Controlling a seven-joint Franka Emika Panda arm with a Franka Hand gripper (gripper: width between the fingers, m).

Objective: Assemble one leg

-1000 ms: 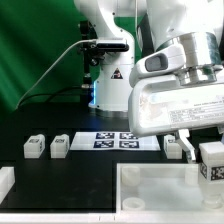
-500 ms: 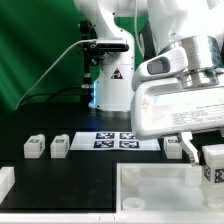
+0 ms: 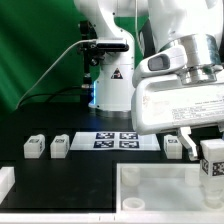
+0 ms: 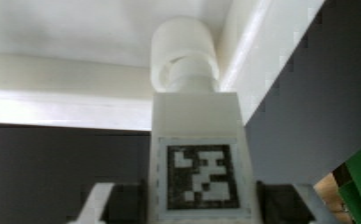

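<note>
The leg had risen a touch and edged toward the exterior view's left since half a second earlier, and it hung in the grip of the Panda arm's gripper at the exterior view's right edge. The jaws were pinching the small white block from both sides. The wrist view showed a finger flat against each flank, the black-and-white tag facing the camera, and the block's rounded peg end pointing away toward a pale surface. In the exterior view the leg sat in front of the right end of the large white panel; whether it touched the panel could not be told. Three spare legs stood on the black table: two side by side to the left of the marker board and one just beside its right end.
</note>
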